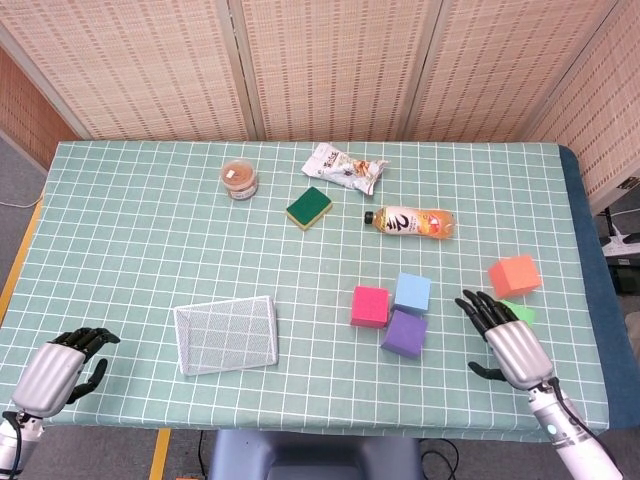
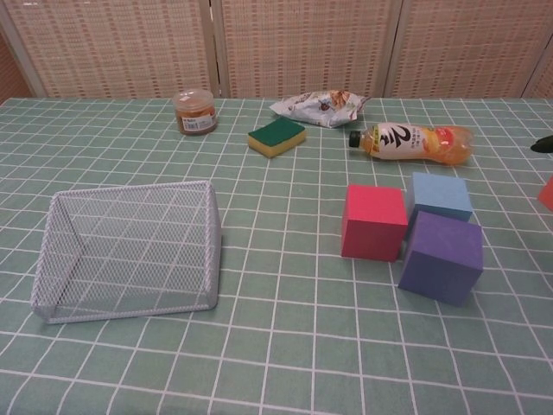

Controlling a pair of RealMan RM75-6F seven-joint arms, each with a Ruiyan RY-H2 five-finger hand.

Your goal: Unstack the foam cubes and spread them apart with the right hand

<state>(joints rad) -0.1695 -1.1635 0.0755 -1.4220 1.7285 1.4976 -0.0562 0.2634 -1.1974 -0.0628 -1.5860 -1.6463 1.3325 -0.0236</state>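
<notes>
Foam cubes on the checked table (image 1: 150,220), right hand (image 1: 513,345) empty with fingers spread.
The green cube (image 1: 518,311) lies just right of the fingers (partly hidden), beside the orange cube (image 1: 514,275); pink cube (image 1: 369,306), blue cube (image 1: 412,293) and purple cube (image 1: 404,333) cluster left of the fingers. The left hand (image 1: 58,368) rests with fingers curled, empty.

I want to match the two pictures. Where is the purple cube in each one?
Head view: the purple cube sits right of centre, low on the table, just below the pink cube and the light blue cube.
Chest view: the purple cube is at the lower right, nearest the camera.
Shared landmark: the drink bottle lying on its side behind the cubes.
</notes>
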